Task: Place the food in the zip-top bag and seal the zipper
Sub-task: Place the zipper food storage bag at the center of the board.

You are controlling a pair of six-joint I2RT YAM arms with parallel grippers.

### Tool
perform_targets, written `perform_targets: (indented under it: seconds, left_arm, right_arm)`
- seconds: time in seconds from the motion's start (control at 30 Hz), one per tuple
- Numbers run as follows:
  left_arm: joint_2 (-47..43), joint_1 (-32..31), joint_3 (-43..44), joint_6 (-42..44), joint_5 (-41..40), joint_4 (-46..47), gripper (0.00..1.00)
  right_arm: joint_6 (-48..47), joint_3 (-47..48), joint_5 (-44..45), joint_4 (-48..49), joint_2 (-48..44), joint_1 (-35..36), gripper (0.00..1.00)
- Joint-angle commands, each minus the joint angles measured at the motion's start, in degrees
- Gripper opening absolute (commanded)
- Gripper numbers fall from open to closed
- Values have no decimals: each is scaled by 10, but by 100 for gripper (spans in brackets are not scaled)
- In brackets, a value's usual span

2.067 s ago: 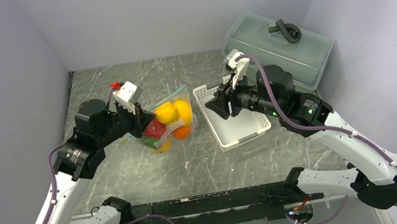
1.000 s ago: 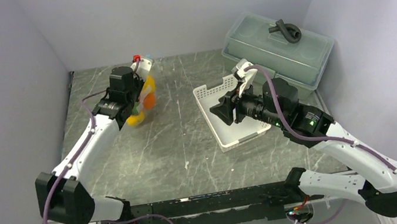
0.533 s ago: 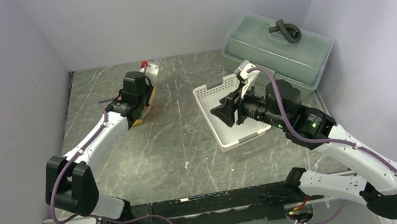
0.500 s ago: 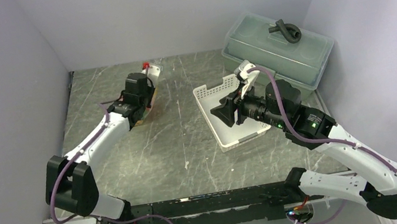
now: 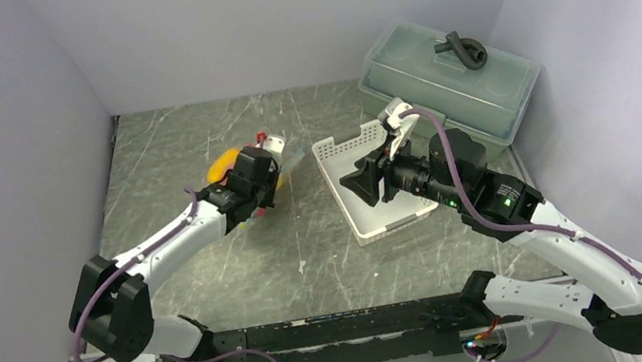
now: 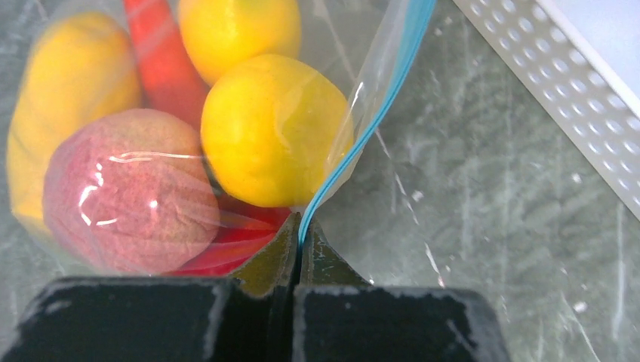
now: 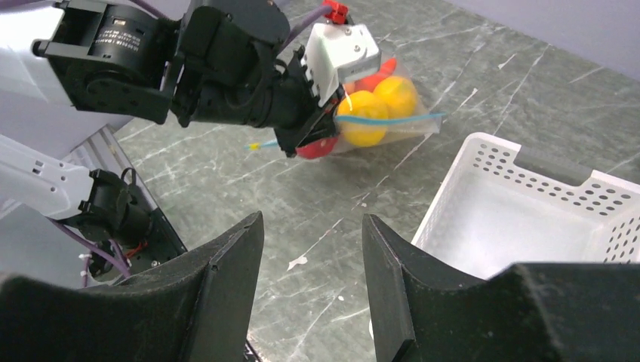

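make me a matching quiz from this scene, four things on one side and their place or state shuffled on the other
1 left fingers
2 right fingers
3 peach
4 lidded box

a in the far right corner
b open, over the white basket
c shut on the zipper
d inside the clear bag

Pairs: 1-c, 2-b, 3-d, 4-a
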Motion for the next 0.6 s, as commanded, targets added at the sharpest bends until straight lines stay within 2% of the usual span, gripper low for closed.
perform_targets:
  seconds: [0.0,0.2,0.5,0.57]
  left_arm:
    - [-40,-32,-19,-61,26,-10,0]
    - [-89,-62,-65,-88,47,-8,2]
    - [-154,-71,-114,-119,91,-10,36]
    - [-167,-71,-112,-122,100,-12,40]
  right_arm:
    - [6,5,-6,22,-1,-1,54]
    - [6,13,-2,14,3,-1,55]
    - [4,24,14,2,7,-1,59]
    - [4,27,14,-1,8,-1,60]
